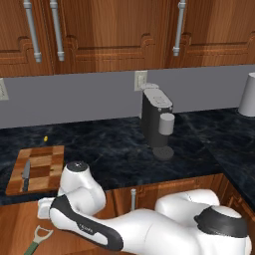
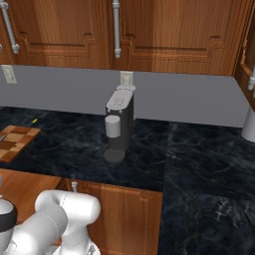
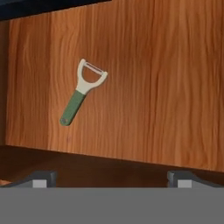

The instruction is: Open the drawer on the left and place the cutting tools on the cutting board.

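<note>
A dark marbled tabletop (image 1: pixel 114 149) runs under reddish-brown wall cabinets, with a black coffee machine (image 1: pixel 157 122) standing near the grey backsplash. At the tabletop's left end lies the checkered cutting board (image 1: pixel 42 167), and the knife (image 1: pixel 25 175) already rests on it along its left side, so half the tools look delivered. Below the tabletop edge the drawer (image 3: pixel 153 87) stands pulled open, its wooden floor bare apart from the green-handled peeler (image 3: pixel 83 92), which lies flat, pale head toward the drawer's back and handle slanting toward the front. It lies loose there, probably as stored, free to be picked from above. The gripper (image 3: pixel 111 177) hangs over the drawer with its fingertips spread wide apart, holding nothing and touching nothing, well clear of the peeler.
</note>
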Robot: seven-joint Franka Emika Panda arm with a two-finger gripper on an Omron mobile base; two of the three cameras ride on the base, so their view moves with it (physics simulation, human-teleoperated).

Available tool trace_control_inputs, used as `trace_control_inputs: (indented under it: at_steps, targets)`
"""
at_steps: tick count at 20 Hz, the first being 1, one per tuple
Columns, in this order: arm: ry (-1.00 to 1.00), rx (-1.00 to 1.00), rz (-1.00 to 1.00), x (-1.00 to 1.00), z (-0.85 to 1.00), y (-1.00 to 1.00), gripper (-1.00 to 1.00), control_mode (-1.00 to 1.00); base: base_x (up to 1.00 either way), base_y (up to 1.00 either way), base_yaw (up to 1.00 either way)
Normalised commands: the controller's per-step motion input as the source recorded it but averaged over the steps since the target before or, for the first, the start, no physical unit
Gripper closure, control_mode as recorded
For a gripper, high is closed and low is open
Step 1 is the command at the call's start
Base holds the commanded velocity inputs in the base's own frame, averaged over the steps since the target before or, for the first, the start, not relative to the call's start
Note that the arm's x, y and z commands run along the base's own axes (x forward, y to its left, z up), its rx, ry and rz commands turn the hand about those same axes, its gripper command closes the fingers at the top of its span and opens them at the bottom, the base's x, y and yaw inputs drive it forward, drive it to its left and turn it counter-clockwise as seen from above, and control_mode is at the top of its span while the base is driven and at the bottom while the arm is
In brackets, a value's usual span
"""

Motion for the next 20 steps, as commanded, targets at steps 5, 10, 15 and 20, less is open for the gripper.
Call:
trace_control_inputs:
  at_steps: [5, 10, 15, 20]
  targets:
    - [0.1, 0.0, 0.0, 0.04, -0.29, 0.23, -1.0, -1.0, 0.0, 0.0, 0.0]
    - [0.09, 0.0, 0.0, 0.0, -0.29, 0.32, -1.0, -1.0, 0.0, 0.0, 0.0]
    - [0.06, 0.0, -0.01, 0.01, -0.23, 0.22, -1.0, -1.0, 0.0, 0.0, 0.0]
    - [0.02, 0.0, 0.0, 0.0, -0.24, 0.14, -1.0, -1.0, 0.0, 0.0, 0.0]
